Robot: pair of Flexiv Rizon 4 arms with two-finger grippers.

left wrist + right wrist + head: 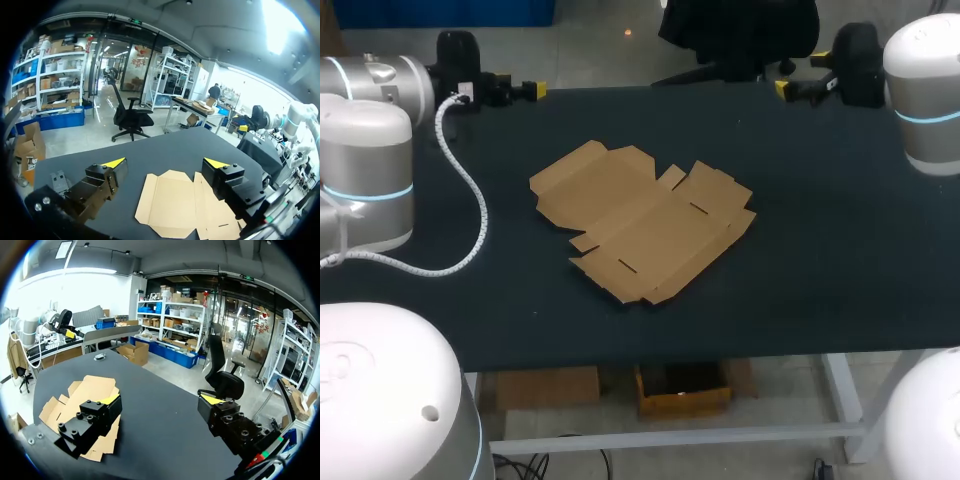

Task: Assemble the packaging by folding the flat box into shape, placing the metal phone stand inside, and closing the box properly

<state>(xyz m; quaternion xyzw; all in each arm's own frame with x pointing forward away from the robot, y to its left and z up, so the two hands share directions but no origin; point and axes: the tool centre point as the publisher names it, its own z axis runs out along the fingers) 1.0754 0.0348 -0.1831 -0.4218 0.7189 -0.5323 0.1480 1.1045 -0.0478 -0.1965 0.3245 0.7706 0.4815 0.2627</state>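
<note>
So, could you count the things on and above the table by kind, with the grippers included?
Flat cardboard box: 1
Grippers: 2, the left gripper and the right gripper, both open
White coiled cable: 1
Metal phone stand: 1
Total: 5

A robotics lab or workshop is indicated: a left arm (365,150) and a right arm (925,90) are stationed at a dark surface (820,260) carried on a white metal frame (847,395), and a white coiled cable (470,200) is draped across one corner.
</note>
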